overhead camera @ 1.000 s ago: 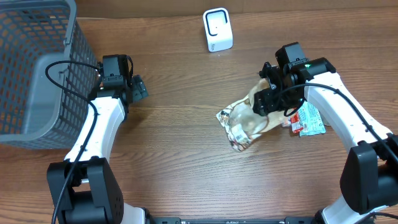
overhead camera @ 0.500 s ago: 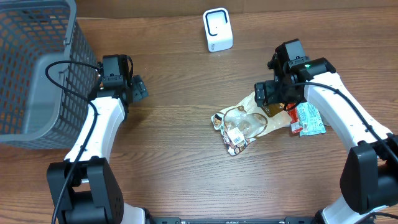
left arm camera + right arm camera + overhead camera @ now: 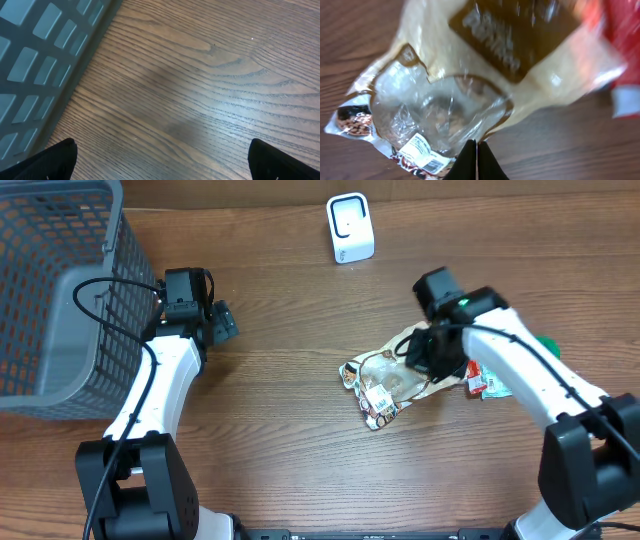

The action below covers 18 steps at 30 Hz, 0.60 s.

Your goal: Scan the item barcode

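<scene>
Pick step. Right hand clenched at snack bag edge, still empty. Left hand released. Next you open the right hand, lower it to the bag, lift, face barcode label to scanner.

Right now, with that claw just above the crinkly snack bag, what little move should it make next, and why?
Probably open and lower to grasp the bag. The right gripper is shut at the edge of the snack bag, apparently empty above the film, while the bag lies flat on the table, away from the white scanner. The gripper has no hold yet.
</scene>
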{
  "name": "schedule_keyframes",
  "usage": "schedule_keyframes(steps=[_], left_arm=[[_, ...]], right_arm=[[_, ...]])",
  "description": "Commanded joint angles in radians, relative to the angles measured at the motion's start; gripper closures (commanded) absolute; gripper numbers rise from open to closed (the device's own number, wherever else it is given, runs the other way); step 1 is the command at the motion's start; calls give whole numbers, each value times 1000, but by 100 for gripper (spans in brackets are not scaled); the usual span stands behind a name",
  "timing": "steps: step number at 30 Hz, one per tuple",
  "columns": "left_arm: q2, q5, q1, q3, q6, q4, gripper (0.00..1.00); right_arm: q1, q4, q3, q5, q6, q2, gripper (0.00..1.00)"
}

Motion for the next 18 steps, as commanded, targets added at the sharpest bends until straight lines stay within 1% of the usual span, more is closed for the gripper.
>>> schedule_keyframes(steps=[1, 4, 6, 7, 9, 11, 13, 15, 18], left_arm=[[10, -16, 3, 19, 15, 3, 0], [10, -17, 3, 19, 15, 3, 0], [10, -17, 3, 19, 15, 3, 0], [10, -16, 3, 19, 15, 3, 0], [10, -17, 3, 19, 15, 3, 0], [10, -17, 3, 19, 15, 3, 0], [10, -16, 3, 19, 15, 3, 0], [10, -17, 3, 19, 15, 3, 0], [10, -16, 3, 19, 15, 3, 0]], right_arm=[[43, 31, -67, -10, 253, -3, 96], [77, 104, -138, -4, 346, -3, 96], [94, 179, -179, 14, 349, -3, 96], [100, 225, -203, 42, 349, -3, 92], [101, 261, -225, 98, 349, -2, 92], [97, 270, -233, 171, 344, -3, 96], [93, 270, -233, 246, 325, -2, 96], [91, 288, -233, 311, 277, -2, 96], [91, 341, -233, 344, 156, -2, 96]])
